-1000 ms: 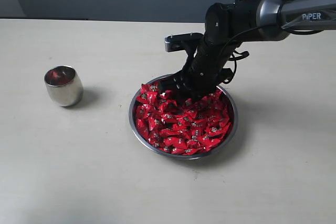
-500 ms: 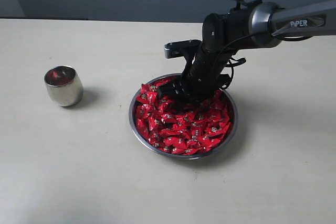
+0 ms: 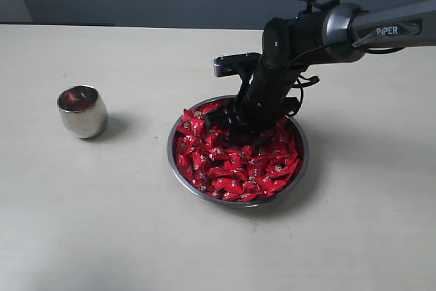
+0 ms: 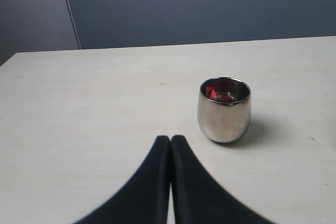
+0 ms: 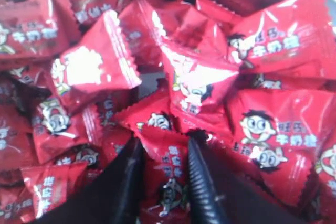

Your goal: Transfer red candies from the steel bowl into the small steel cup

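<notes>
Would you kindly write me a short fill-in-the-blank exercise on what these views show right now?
1. The right gripper is down among the red candies in the steel bowl, with one candy ____ its fingers.
2. The small steel cup stands ____ on the table, apart from the bowl.
3. The left gripper, holding nothing, is ____.
Missing words: between; upright; shut.
</notes>
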Controlling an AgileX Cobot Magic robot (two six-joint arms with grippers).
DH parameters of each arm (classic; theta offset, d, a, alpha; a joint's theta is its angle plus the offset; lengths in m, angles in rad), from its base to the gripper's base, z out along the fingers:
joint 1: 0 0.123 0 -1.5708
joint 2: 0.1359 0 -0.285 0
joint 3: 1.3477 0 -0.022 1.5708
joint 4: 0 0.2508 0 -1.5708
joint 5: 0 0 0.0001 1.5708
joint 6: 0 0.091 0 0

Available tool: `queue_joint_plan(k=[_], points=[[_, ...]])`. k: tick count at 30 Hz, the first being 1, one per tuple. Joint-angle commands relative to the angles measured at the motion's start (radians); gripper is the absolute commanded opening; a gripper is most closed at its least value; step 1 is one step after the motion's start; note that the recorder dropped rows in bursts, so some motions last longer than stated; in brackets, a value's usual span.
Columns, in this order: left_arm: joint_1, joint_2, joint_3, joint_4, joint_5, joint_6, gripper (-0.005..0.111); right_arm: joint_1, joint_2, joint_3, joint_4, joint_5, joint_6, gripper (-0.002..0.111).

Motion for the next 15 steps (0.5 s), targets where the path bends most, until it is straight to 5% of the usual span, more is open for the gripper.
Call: queue_joint_plan(k=[1,5,15], points=[[0.001,-0.004,0.004,-0.002,-0.002,-0.001,0.0,-0.003,-0.001,0.004,-0.008,0.016,-0.004,0.018],[0.001,-0.004,0.004,-0.002,-0.002,-0.001,0.0,-0.003,-0.001,0.004,-0.037,0.03,-0.004,0.01],[0.001,-0.004,0.004,-0.002,-0.002,-0.001,0.0,-0.003,-0.036,0.004,-0.037,0.026,-0.004,0.01]])
